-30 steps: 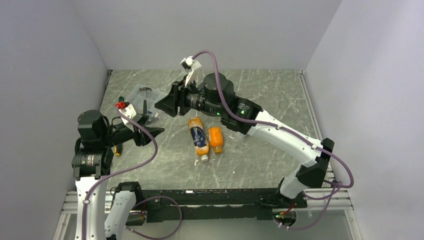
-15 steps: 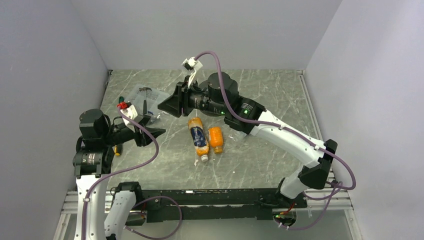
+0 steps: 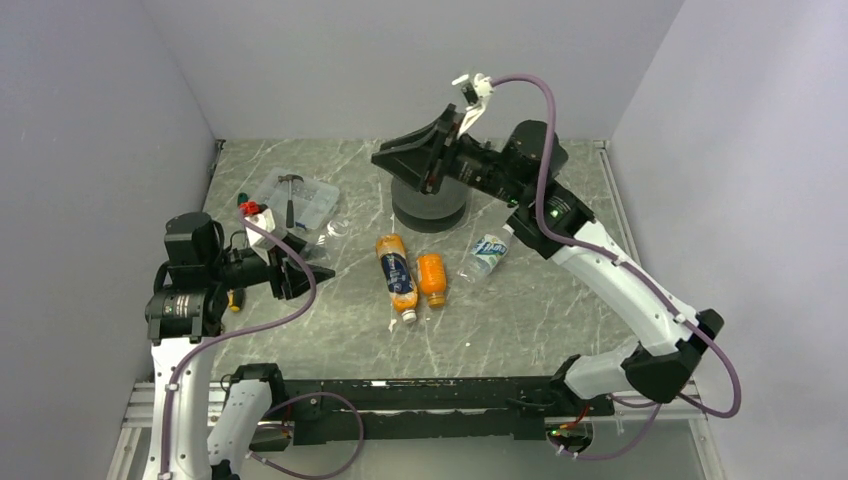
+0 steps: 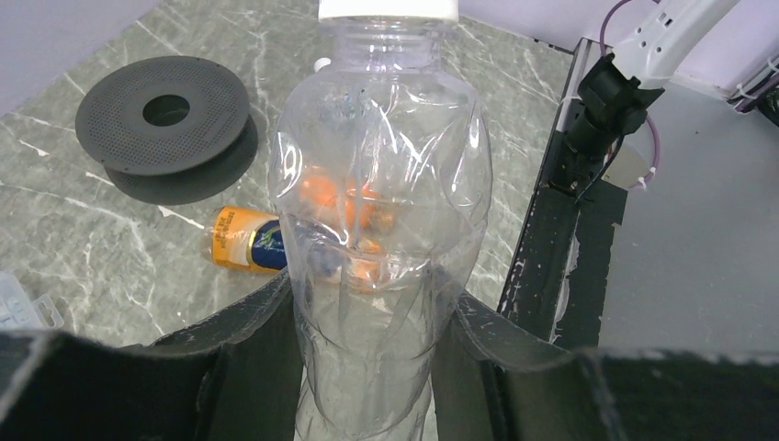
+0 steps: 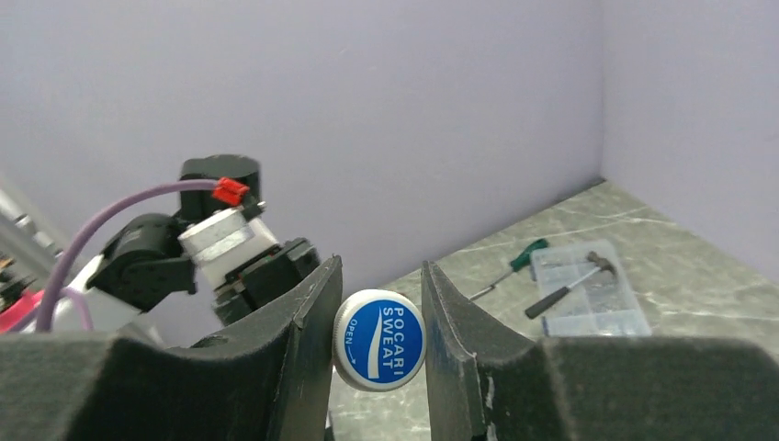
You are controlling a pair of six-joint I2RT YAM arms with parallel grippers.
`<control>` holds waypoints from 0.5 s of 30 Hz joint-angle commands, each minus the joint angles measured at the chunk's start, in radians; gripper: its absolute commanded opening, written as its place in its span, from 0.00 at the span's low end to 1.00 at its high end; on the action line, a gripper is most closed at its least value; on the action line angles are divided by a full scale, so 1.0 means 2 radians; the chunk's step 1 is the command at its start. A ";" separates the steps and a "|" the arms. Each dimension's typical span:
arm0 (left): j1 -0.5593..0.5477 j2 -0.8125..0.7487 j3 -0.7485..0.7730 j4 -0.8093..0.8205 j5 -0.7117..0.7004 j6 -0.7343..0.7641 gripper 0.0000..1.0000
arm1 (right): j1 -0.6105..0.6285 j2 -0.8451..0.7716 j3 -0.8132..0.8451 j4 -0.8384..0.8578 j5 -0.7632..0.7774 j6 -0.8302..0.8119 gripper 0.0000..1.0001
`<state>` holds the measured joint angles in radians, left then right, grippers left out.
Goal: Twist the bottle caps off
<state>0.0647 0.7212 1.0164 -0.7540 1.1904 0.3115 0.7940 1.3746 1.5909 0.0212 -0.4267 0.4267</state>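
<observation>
My left gripper (image 4: pixel 372 289) is shut on a plain clear bottle (image 4: pixel 381 211) and holds it upright off the table. A white cap or ring (image 4: pixel 388 9) sits on the bottle's neck at the frame's top edge. From above, the left gripper (image 3: pixel 308 272) is at the left. My right gripper (image 5: pixel 381 266) is shut on a loose white cap with a blue top (image 5: pixel 378 340). It is raised high over the back middle (image 3: pixel 388 158). The tall orange bottle (image 3: pixel 397 272) and the short orange bottle (image 3: pixel 432 278) lie side by side mid-table.
A big black disc with a hole (image 3: pixel 430 208) lies behind the orange bottles. A clear bottle with a blue label (image 3: pixel 487 250) lies to their right. A clear box with a hammer (image 3: pixel 295 198) stands at the back left, with a screwdriver (image 3: pixel 233 298) by the left arm.
My right arm has swung up and back to the right, away from the left gripper. This has uncovered the black disc and the labelled clear bottle. The left gripper has barely moved.
</observation>
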 commanded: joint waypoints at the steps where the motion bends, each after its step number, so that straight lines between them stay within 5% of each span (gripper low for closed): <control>1: 0.001 -0.008 0.020 0.000 0.019 0.013 0.19 | -0.028 -0.023 -0.027 -0.042 0.079 -0.018 0.12; 9: 0.001 -0.025 0.010 0.034 0.006 -0.007 0.19 | -0.219 -0.107 -0.296 -0.106 0.209 0.118 0.14; 15: 0.001 -0.027 0.009 0.033 0.007 -0.005 0.18 | -0.242 -0.186 -0.444 -0.135 0.320 0.181 0.11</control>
<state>0.0647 0.6704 1.0225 -0.7200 1.1881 0.3012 0.3023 1.1400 0.7792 -0.2329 0.0437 0.6659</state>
